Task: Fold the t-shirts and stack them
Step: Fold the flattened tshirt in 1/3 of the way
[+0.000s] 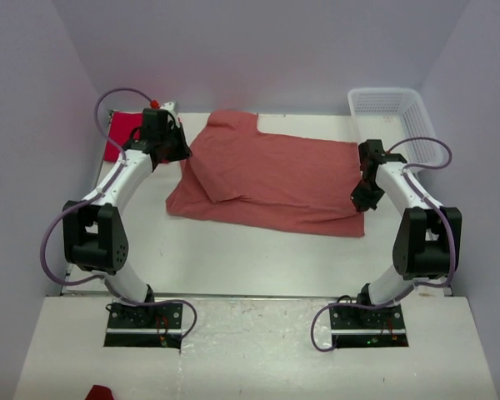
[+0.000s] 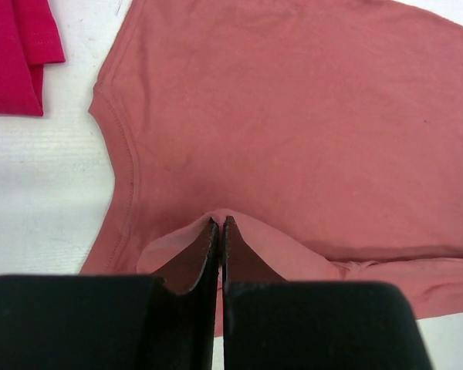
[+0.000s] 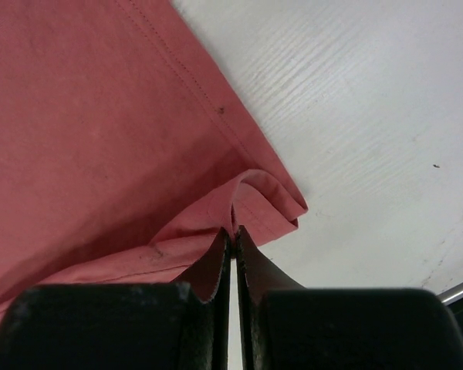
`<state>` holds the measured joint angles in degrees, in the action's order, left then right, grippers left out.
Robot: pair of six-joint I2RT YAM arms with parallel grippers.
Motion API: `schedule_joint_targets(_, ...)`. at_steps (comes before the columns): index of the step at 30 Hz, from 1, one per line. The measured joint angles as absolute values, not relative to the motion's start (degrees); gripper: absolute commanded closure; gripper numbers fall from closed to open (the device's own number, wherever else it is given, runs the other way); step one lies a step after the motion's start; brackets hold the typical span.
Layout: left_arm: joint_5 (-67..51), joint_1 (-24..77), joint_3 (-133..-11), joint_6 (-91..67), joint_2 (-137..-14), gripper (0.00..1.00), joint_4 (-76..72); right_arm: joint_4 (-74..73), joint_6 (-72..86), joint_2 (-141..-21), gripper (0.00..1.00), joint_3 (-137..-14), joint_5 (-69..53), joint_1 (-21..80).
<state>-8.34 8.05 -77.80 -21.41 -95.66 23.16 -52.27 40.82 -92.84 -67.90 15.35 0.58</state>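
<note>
The salmon-pink t-shirt (image 1: 271,179) lies spread across the middle of the table, its left part folded over itself. My left gripper (image 1: 183,155) is shut on a raised pinch of the shirt's left side (image 2: 293,116), near the neckline; the tips (image 2: 218,222) meet with cloth between them. At the shirt's near right corner my right gripper (image 1: 360,202) is shut on a fold of the hem (image 3: 233,230), with the cloth (image 3: 85,116) running off to the left. The red t-shirt (image 1: 117,135) lies at the back left, partly behind the left arm, and shows as folded layers (image 2: 15,54).
A white mesh basket (image 1: 390,108) stands at the back right corner. Purple walls close in the table on the left, right and back. A small red scrap (image 1: 100,392) lies on the near platform, in front of the arm bases.
</note>
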Motion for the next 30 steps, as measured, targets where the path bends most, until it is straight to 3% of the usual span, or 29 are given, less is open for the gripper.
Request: schedule_joint_targets(30, -7.44, 8.05, -84.33, -21.43, -109.34, 1.0, 23.09, -50.81, 39.31, -103.85, 0.97, -74.78, 15.33, 0.58)
